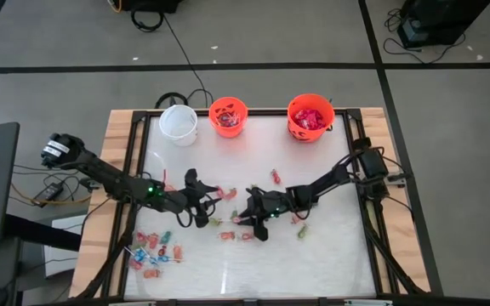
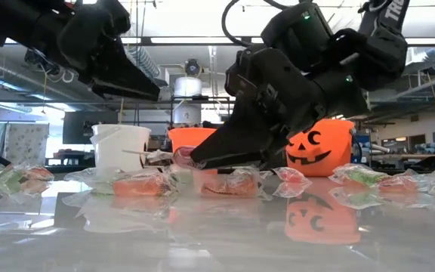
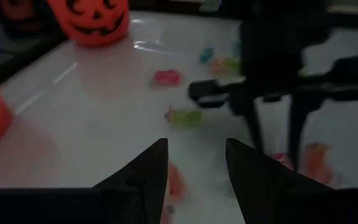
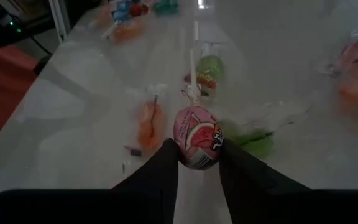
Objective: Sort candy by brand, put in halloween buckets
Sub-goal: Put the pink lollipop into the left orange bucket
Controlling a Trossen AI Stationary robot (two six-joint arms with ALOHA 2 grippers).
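My right gripper (image 4: 196,163) is shut on a pink lollipop (image 4: 196,143) near the table's middle (image 1: 243,214). My left gripper (image 3: 196,163) is open and hovers over the table just to the left of it (image 1: 199,201), with nothing between its fingers. Wrapped sweets lie scattered on the tabletop: a cluster near the left near corner (image 1: 151,253) and several around the grippers (image 1: 228,234). Along the far edge stand the white bucket (image 1: 178,121), the small orange bucket (image 1: 227,116) and the larger orange bucket (image 1: 310,116). Both orange buckets hold candy. My right gripper pinches the lollipop's round wrapped head (image 4: 197,127) between its two fingers, at their free ends. The fingers come slanting down from the table's right side. The white stick (image 4: 192,68) points away from the fingers, toward the table's left. In the low view the head (image 2: 184,157) hangs above the tabletop.
A green sweet (image 4: 210,71) and an orange sweet (image 4: 149,119) lie on the table just beyond my right gripper. An orange sweet (image 3: 176,180) lies under my left gripper. A dark frame (image 1: 139,144) borders the tabletop. Bare surface lies between the grippers and the buckets (image 1: 245,157).
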